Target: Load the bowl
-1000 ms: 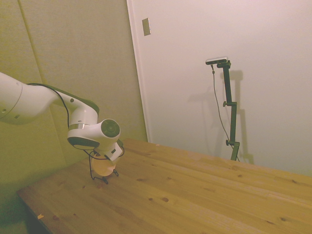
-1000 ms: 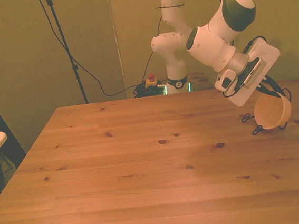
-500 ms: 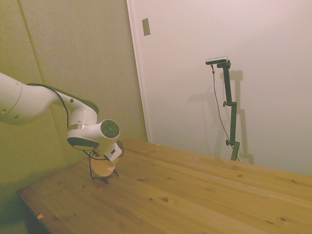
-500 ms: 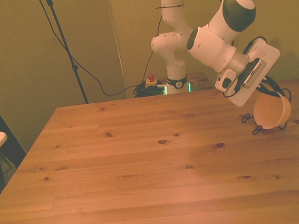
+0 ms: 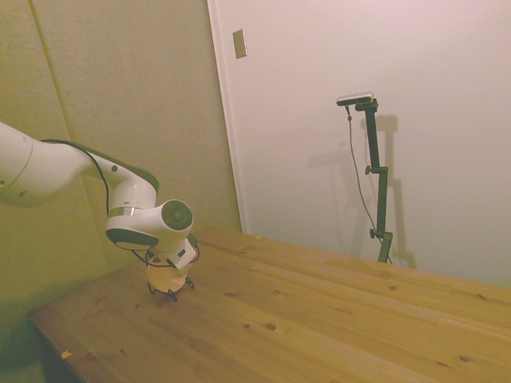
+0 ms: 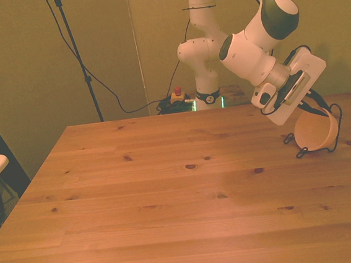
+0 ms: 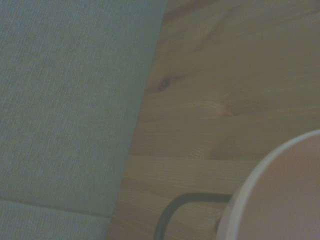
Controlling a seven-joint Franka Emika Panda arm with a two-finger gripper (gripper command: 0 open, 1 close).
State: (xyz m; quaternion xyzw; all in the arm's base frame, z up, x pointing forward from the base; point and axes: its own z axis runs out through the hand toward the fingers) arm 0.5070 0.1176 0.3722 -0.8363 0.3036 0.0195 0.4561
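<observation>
Bowl point(image 6: 315, 133) tilted in a dark wire rack point(image 6: 297, 153) near the worktop point(image 6: 169, 194) far corner on the front view's right. Hand point(image 6: 316, 110) at its rim; grip can't be told. Looks light, stiff, slick plastic; pinch the rim.

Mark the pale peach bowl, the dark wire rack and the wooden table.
pale peach plastic bowl point(image 6: 314, 134): front view, outer wall.
dark wire rack point(image 6: 301, 153): front view, foot loop resting on the table below the bowl.
wooden table point(image 6: 171, 219): front view, bare planks near the middle.
</observation>
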